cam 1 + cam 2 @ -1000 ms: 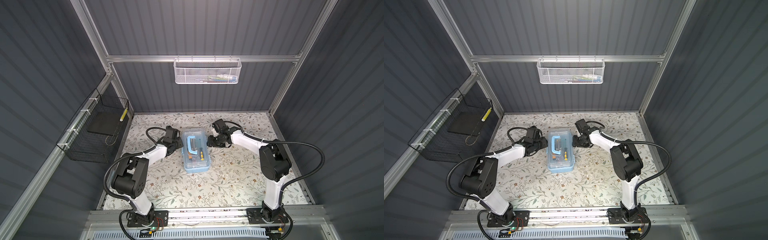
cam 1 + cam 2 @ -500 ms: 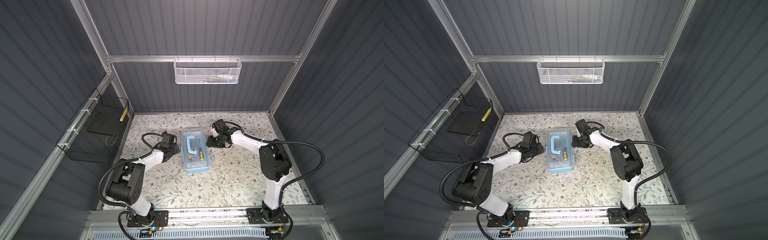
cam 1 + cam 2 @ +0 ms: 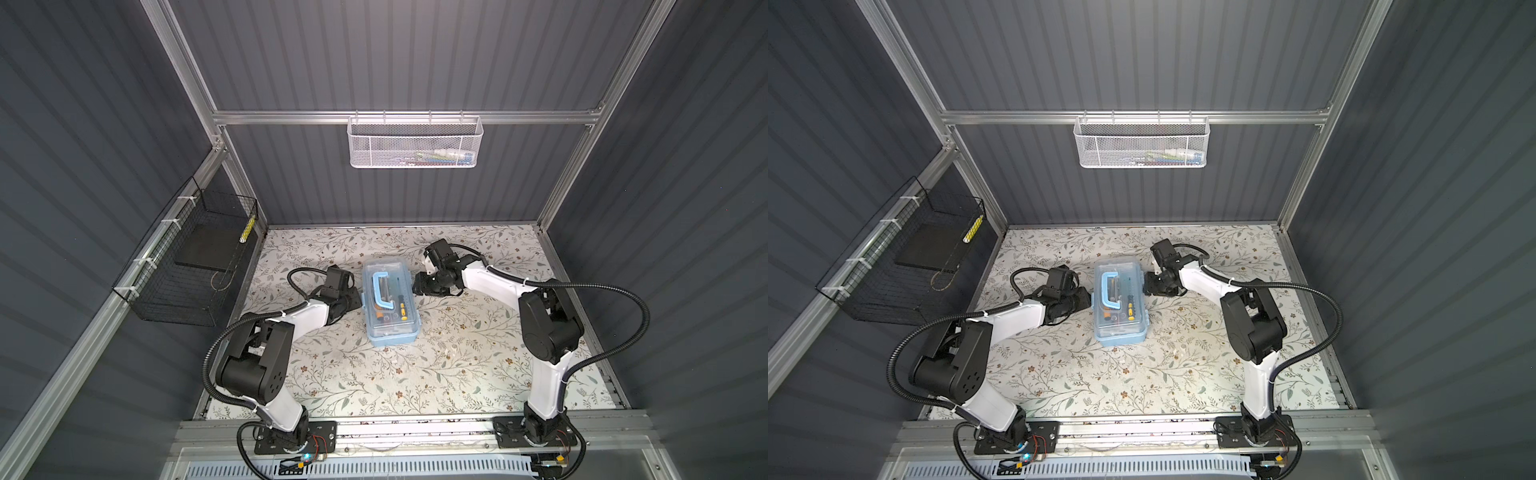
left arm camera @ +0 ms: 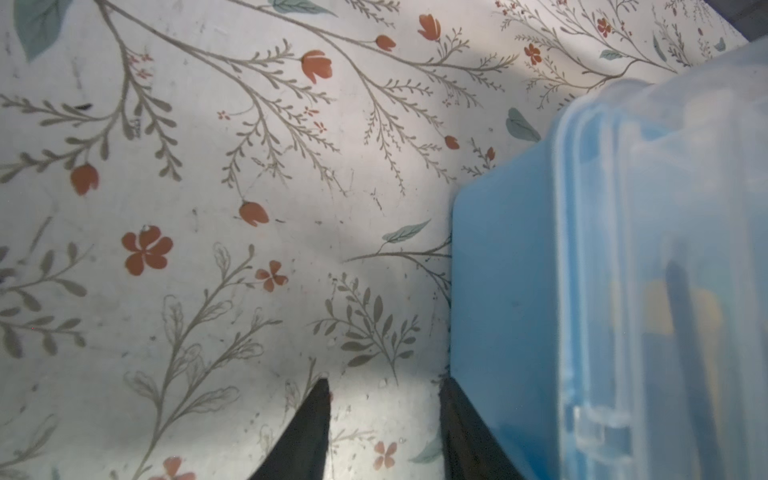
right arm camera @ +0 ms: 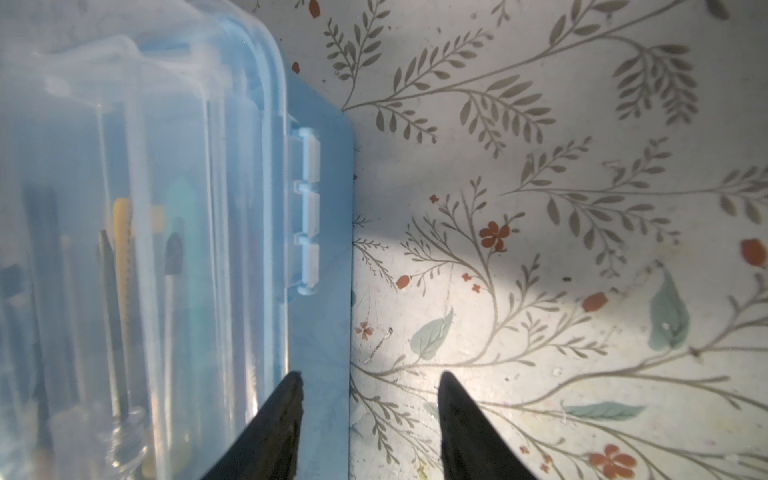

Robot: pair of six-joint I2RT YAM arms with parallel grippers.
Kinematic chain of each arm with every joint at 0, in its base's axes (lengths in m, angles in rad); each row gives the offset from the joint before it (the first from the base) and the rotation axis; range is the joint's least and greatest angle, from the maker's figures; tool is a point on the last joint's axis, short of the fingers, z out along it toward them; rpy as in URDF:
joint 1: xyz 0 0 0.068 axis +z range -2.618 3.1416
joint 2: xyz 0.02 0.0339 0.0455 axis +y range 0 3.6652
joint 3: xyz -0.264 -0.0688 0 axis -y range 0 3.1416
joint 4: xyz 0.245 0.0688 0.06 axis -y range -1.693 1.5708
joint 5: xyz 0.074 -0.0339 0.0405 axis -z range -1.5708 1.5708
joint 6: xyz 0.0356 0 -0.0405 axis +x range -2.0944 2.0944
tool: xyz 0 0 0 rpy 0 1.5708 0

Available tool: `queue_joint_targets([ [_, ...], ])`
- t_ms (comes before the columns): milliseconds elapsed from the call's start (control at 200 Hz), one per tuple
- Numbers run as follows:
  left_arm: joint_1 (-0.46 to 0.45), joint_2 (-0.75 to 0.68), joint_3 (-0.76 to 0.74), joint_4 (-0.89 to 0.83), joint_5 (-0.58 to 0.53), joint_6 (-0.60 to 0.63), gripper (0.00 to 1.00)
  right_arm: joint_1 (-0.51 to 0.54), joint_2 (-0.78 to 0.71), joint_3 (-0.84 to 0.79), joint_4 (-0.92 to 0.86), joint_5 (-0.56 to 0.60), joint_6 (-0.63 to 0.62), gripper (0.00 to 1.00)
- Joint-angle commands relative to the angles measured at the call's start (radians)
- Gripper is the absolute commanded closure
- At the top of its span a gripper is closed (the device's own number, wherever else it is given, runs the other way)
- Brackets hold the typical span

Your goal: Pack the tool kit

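Locate the small rectangular light-blue plastic tool box with clear lid (image 3: 390, 305) at the middle of the floral-patterned table surface (image 3: 457, 365), closed, with the blue C-shaped handle (image 3: 379, 291) lying flat on top and yellow-black screwdrivers (image 3: 401, 309) visible through the lid. Note the left arm folded low, elbow bulked up near its base, forearm reaching right and far toward the left side of the box. Note the right arm with elbow high at the right, forearm stretched left and far toward the far right side of the box. Compare with one second ago: left arm drawn slightly back, left and near, off the far left edge of the box; right arm unchanged. Check the left gripper (image 4: 382, 386): fingertips apart, bare table between, nothing held, one fingertip (image 4: 457, 424) just beside the blue wall of the box, contact not discernible. Check the right gripper (image 5: 368, 376): fingertips apart, nothing clamped, one fingertip (image 5: 278, 424) over the rim of the box, the other over the table.
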State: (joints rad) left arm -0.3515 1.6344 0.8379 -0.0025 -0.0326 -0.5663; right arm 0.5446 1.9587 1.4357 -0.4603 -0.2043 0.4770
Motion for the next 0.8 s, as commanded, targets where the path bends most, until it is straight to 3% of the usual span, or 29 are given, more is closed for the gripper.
queue_joint_targets([
  [0,-0.004,0.005,0.033,0.012,0.022,0.023,0.55,0.035,-0.005,0.005,0.015,-0.068,-0.017,0.46],
  [795,-0.032,0.073,0.121,0.021,0.004,0.037,0.55,0.063,-0.002,-0.025,0.033,-0.035,-0.025,0.46],
])
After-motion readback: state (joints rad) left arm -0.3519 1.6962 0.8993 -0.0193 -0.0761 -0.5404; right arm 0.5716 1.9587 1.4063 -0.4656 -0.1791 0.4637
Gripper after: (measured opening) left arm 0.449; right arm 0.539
